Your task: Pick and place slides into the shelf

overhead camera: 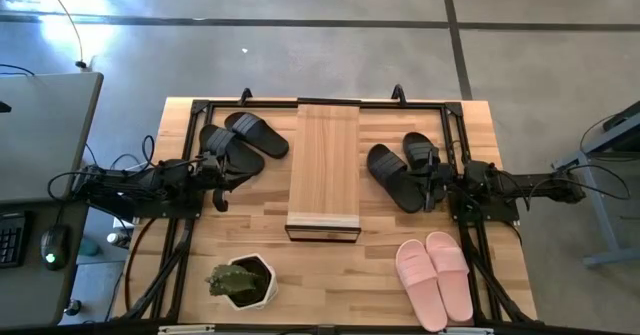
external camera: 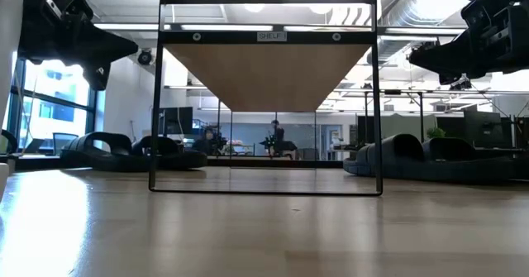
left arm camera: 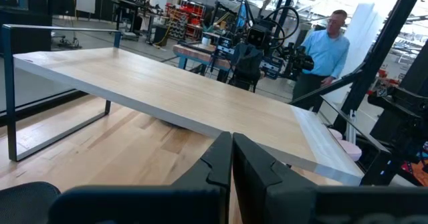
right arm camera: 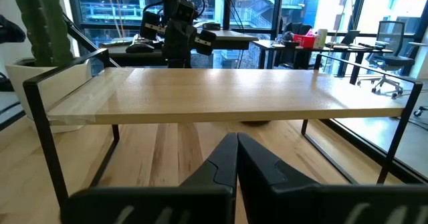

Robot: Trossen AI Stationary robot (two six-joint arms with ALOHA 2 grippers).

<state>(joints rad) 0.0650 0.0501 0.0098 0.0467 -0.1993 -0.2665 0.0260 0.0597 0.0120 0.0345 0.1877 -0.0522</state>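
Note:
The shelf (overhead camera: 323, 170) stands mid-table on its thin black frame, its light-wood top running from the near to the far side; it also fills the low view (external camera: 269, 95). One black pair of slides (overhead camera: 243, 140) lies flat to its left, another black pair (overhead camera: 395, 173) to its right, and a pink pair (overhead camera: 437, 275) lies near the right front corner. My left gripper (left arm camera: 232, 154) is shut, raised left of the shelf beside the left black pair. My right gripper (right arm camera: 237, 154) is shut, raised over the right black pair's outer edge, facing the shelf.
A potted green plant (overhead camera: 243, 280) stands near the table's front edge, left of the shelf's near end. Black frame rails (overhead camera: 180, 245) run along the table's sides and far edge. A person (left arm camera: 324, 50) stands beyond the table in the left wrist view.

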